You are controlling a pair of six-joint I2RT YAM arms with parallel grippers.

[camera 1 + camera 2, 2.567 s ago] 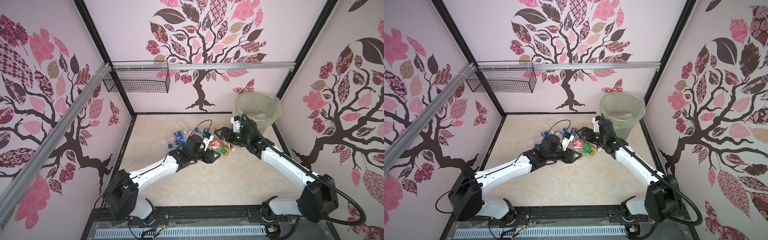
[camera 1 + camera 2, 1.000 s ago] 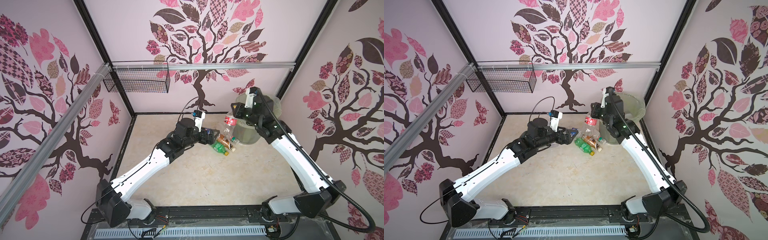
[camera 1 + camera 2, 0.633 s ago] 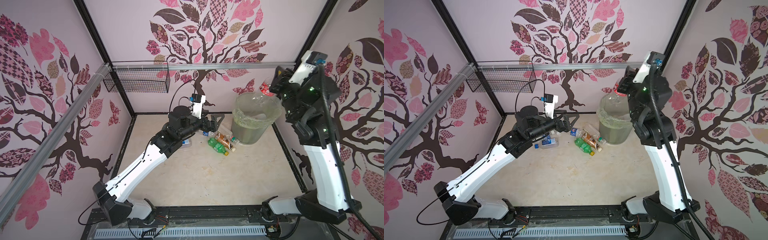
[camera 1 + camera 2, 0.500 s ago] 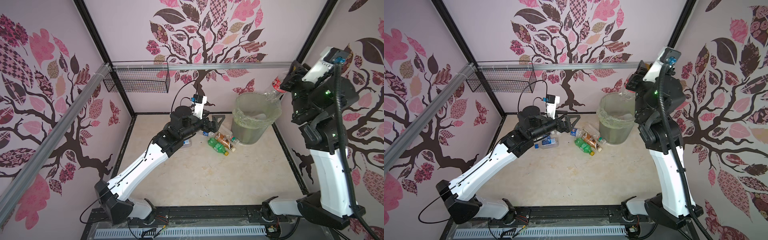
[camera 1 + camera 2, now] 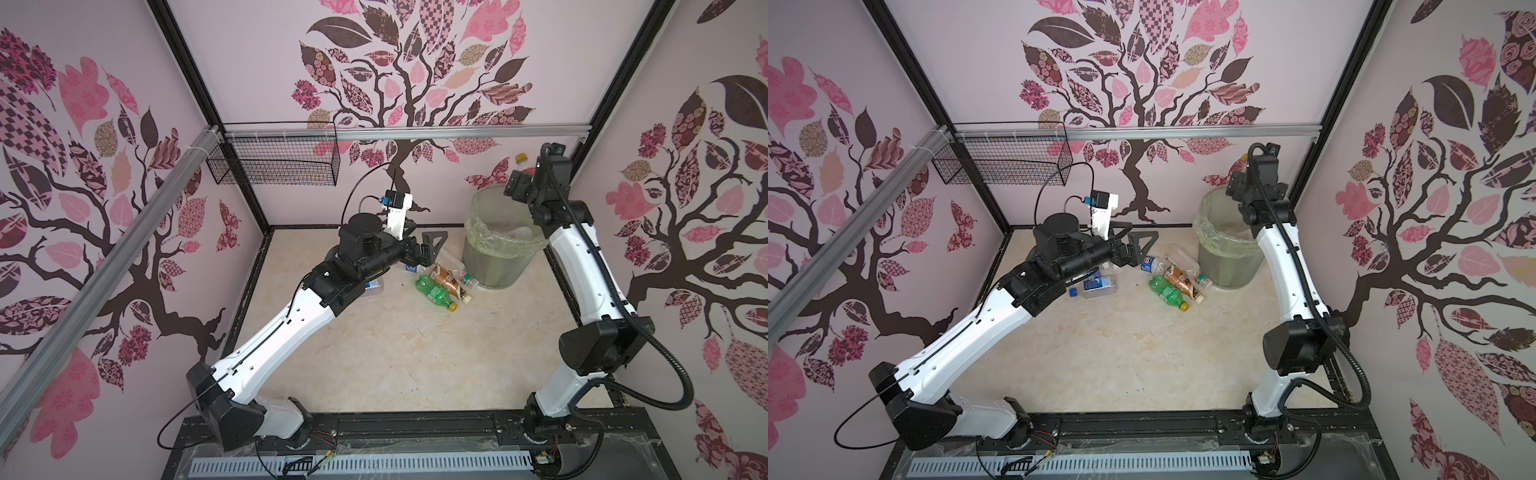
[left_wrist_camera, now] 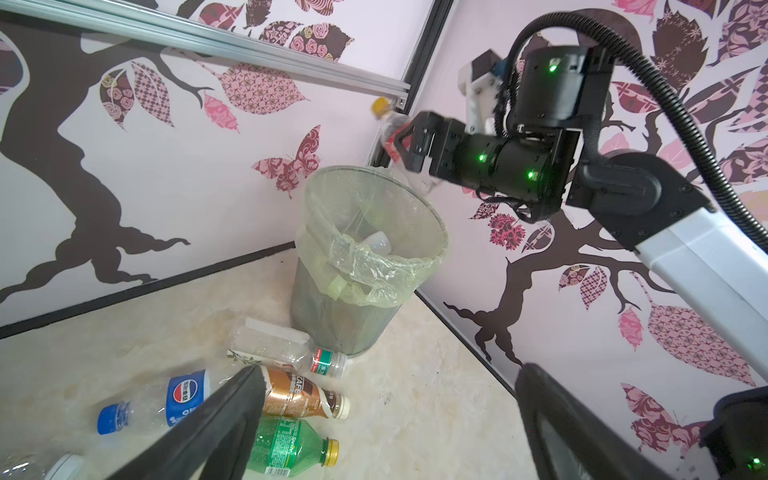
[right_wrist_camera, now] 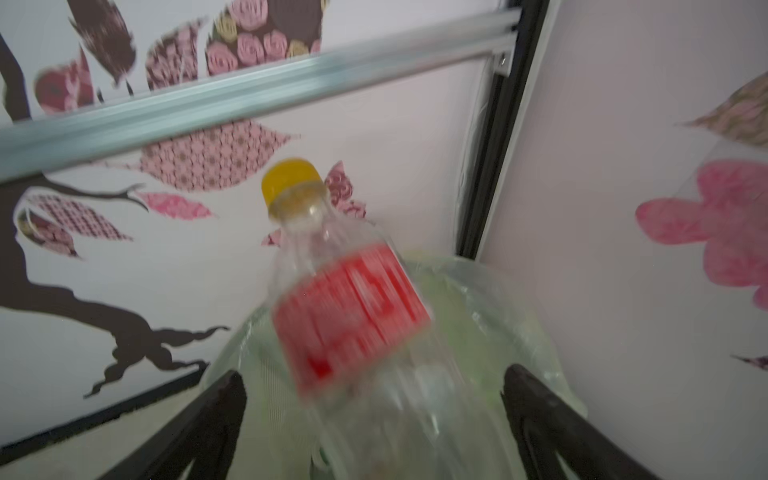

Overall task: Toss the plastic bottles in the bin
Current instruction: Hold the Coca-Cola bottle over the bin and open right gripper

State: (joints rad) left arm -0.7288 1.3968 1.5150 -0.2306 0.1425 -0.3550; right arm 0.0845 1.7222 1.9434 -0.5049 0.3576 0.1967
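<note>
Right gripper (image 7: pixel 374 374), jaws spread around a red-labelled bottle (image 7: pixel 353 316), is hovering over the bin (image 6: pixel 328 316); left gripper (image 6: pixel 390 369) is gaping near Pepsi bottle (image 6: pixel 183 395), Sprite bottle (image 6: pixel 286 449).

wire basket (image 5: pixel 272 164): black, under back rail (image 5: pixel 457 132), left corner | walls (image 5: pixel 249 62): tree decals | floor (image 5: pixel 395 353): beige marble

The red-labelled bottle (image 7: pixel 353 316) is motion-blurred in the right wrist view, print unreadable, base cut off. Upper right in a top view, the right gripper (image 5: pixel 516 188) hides most of it.
</note>
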